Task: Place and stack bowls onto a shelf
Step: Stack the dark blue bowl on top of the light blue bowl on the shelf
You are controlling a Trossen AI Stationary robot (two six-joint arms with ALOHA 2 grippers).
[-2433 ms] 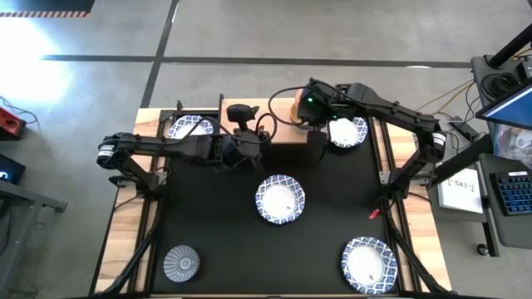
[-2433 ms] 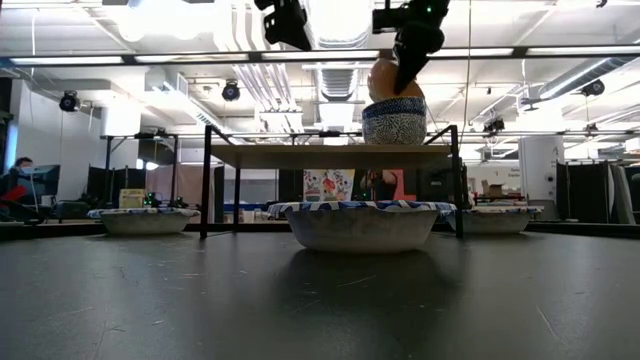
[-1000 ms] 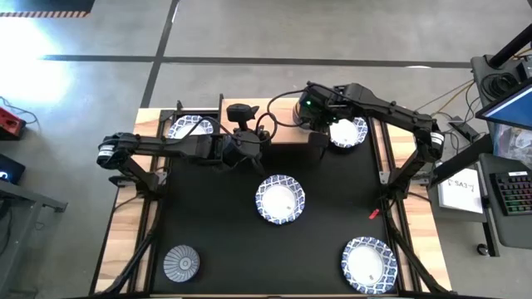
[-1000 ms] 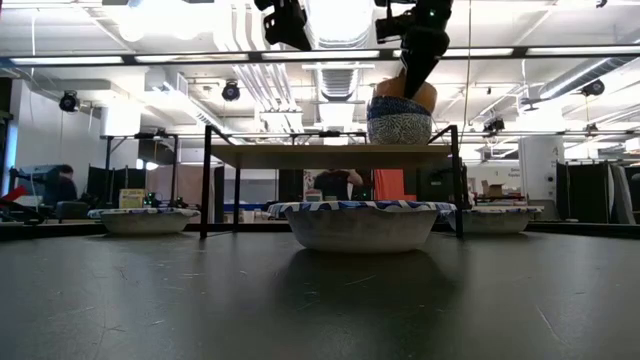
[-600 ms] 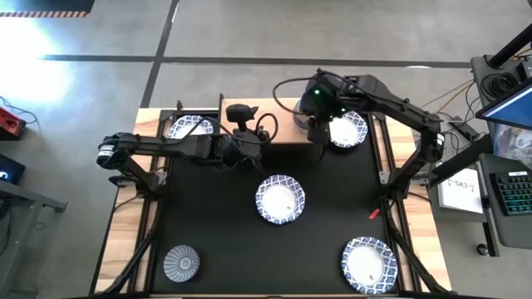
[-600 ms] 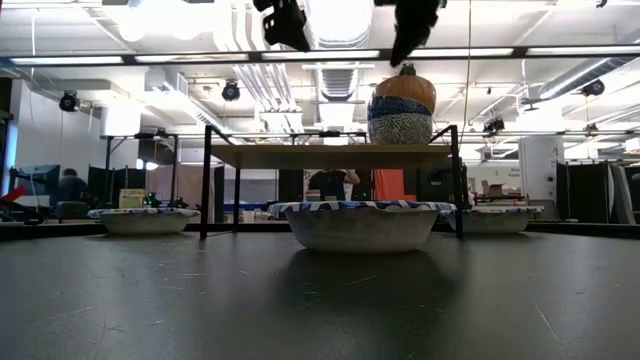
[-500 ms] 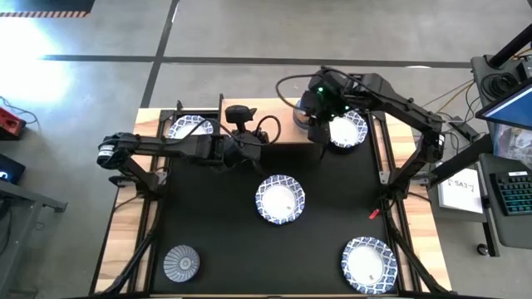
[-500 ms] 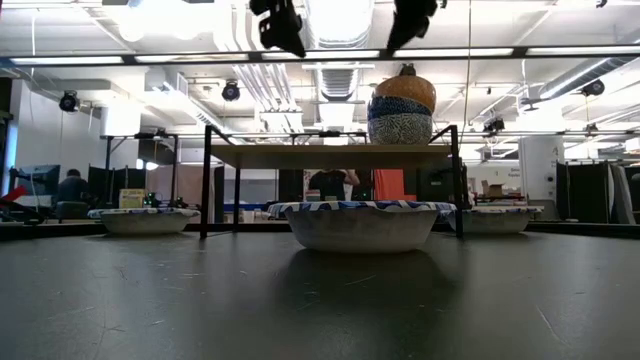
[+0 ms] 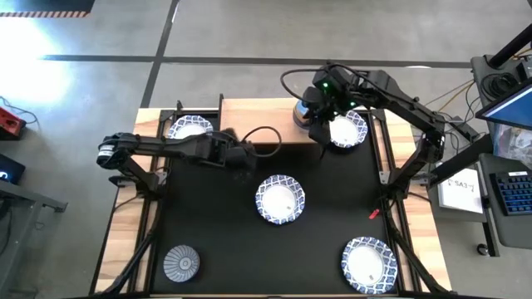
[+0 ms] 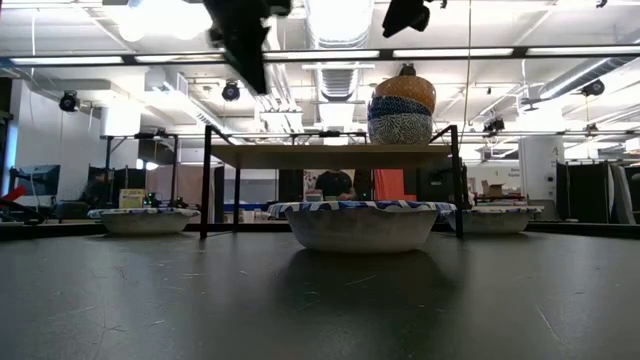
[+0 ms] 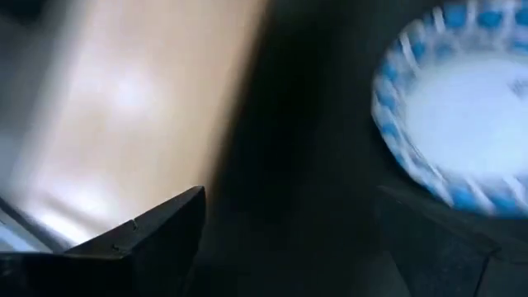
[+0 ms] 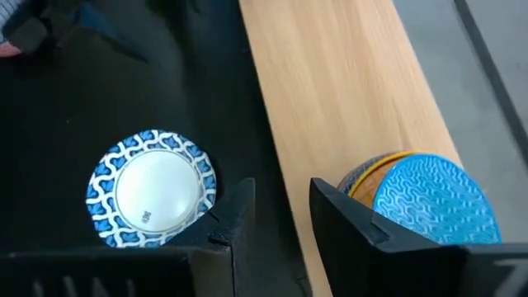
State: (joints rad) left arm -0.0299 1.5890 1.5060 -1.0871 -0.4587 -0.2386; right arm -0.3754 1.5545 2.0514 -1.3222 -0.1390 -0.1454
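Bowls sit stacked at the right end of the shelf: a grey patterned one at the bottom, blue next, golden yellow showing above it in the low view. From the right wrist the stack shows a blue patterned face with a yellow rim peeking beside it.

Right gripper hangs above the shelf's right end, just off the stack, its two fingers set narrowly apart with nothing between them.

Left gripper is over the black table near the shelf's front edge, fingers spread wide, empty, with a white bowl close ahead of it.

That white bowl, blue-patterned rim, sits mid-table. Another white one lies at the table's far right, beside the shelf's end; a third at the far left; a fourth near the front right corner. A small grey bowl rests at the front left corner.

A small dark mark shows inside the white bowl in the right wrist view, too small to read.
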